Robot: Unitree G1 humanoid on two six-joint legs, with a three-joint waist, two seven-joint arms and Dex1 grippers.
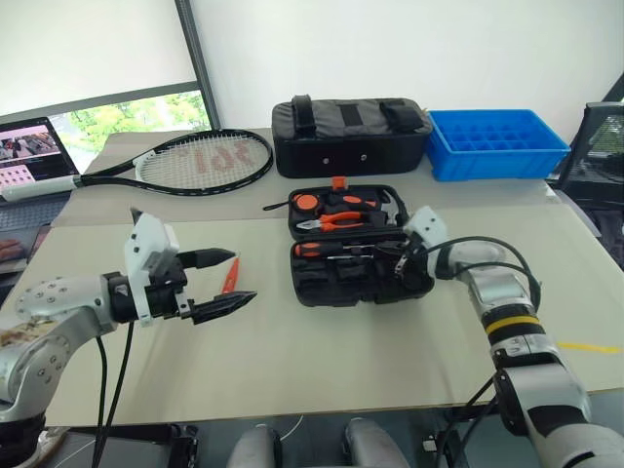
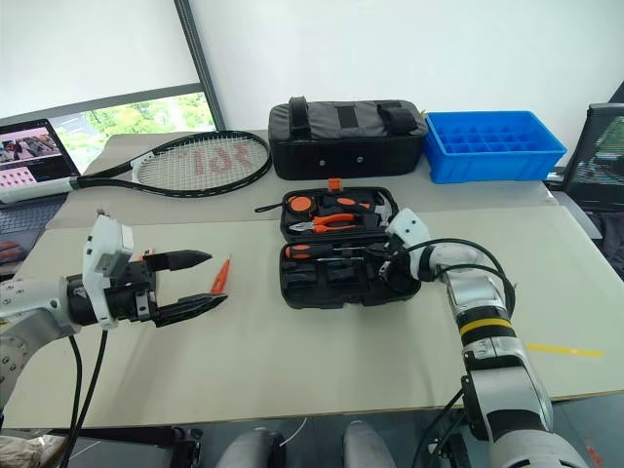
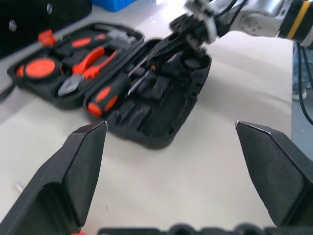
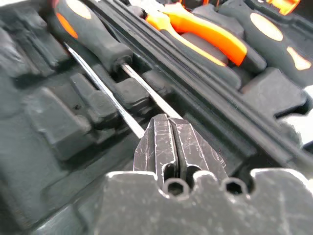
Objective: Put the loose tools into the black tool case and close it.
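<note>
My right gripper (image 4: 172,128) is fully closed, fingers pressed pad to pad with nothing between them. Its tips sit over the near half of the black tool case (image 1: 331,285), just at the ends of two screwdriver shafts. The black-and-orange screwdriver (image 4: 90,36) lies directly ahead of my fingertips, handle pointing away and steel shaft running back towards me. A second, thinner shaft lies alongside it. Whether either one is fully seated in its moulded slot I cannot tell.

Beyond the hinge, the far half of the case holds orange-handled pliers (image 1: 336,219) and other fitted tools.

My left gripper (image 1: 219,283) hangs wide open and empty above the table, well to the left of the case. The small orange tester screwdriver (image 2: 221,276) lies loose on the table just beyond its fingertips.

Handling assessment: the screwdrivers appear rigid and moderately light, with smooth, slippery steel shafts. The rubbery handle is the better hold, gripped across its waist. The tester looks very light and thin, so I judge a pinch at mid-body, close to the table, is needed. The case is stiff ribbed plastic. Closing it should mean pushing the far half over from its outer edge.
</note>
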